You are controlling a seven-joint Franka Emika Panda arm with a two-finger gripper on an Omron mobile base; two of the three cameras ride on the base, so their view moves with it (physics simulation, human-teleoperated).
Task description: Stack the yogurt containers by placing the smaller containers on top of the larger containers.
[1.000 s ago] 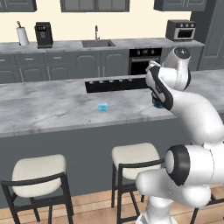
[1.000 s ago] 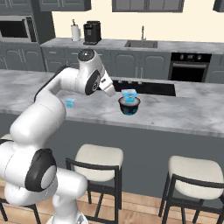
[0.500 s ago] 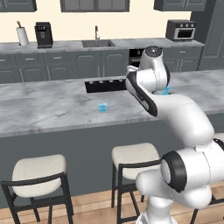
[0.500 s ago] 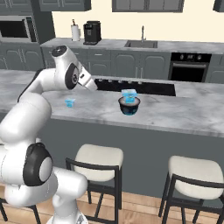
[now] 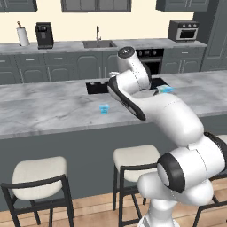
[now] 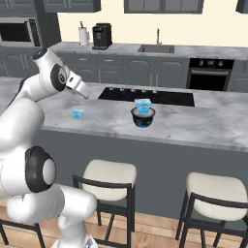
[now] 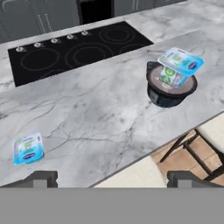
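Note:
The tiny bright-blue yogurt cup stands upright on the grey marble counter, alone at its left part. The larger blue-and-white tub stands upright in a dark bowl to the right, partly behind my arm in the left base view. My gripper hangs open above the counter, up and a little right of the tiny cup, with nothing between its fingers.
A black cooktop is set into the counter behind both containers. The counter's near edge drops to cream-seated stools and a wooden floor. A back counter carries a sink and a coffee machine.
My arm has swung left, away from the bowl with the tub and toward the tiny cup. Both containers stay where they were.

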